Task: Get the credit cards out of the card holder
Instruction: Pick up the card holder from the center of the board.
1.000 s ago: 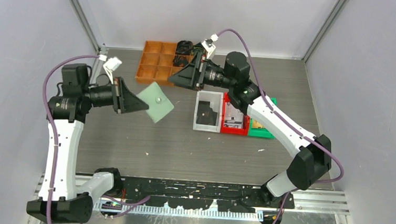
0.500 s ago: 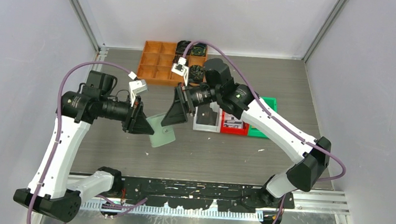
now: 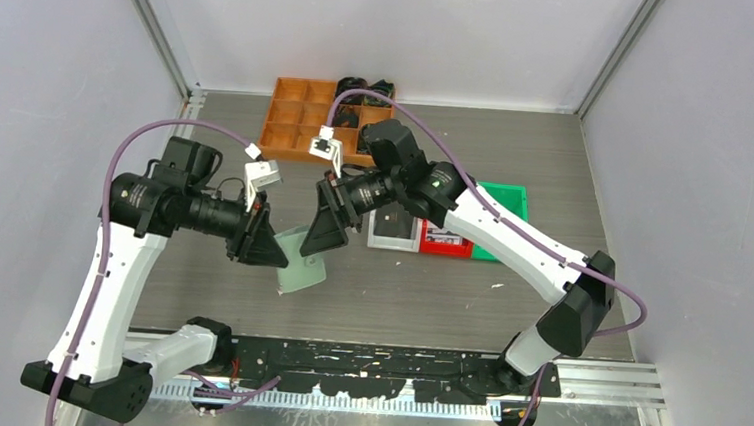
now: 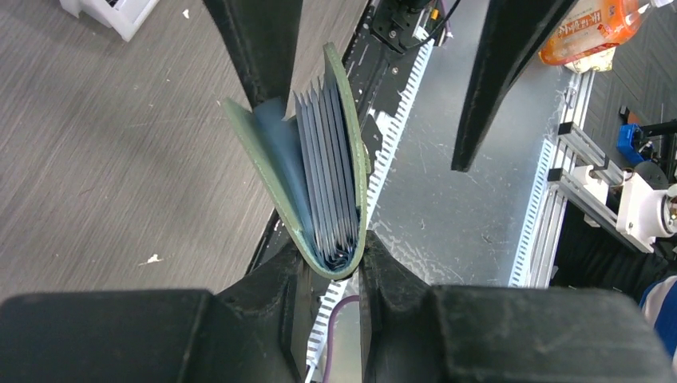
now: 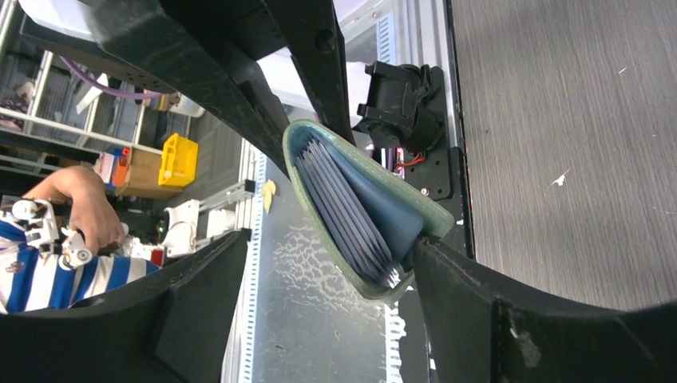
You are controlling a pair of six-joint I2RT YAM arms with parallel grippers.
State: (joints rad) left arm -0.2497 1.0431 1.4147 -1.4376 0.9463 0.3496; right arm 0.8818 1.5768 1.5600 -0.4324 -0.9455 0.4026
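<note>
Wallet (image 4: 271,175), pinched at its fold by the left pincer (image 4: 331,267), gapes around one finger of the spread right pincer (image 5: 331,239), offering its cards (image 4: 323,175).

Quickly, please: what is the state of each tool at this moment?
Left tool: closed, holding the card holder at its fold.
Right tool: open, one finger inside the card holder's open end, the other outside it.

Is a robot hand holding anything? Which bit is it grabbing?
The left gripper pinches the green card holder by its folded end. The right gripper is open at the holder's open edge, gripping nothing.
</note>
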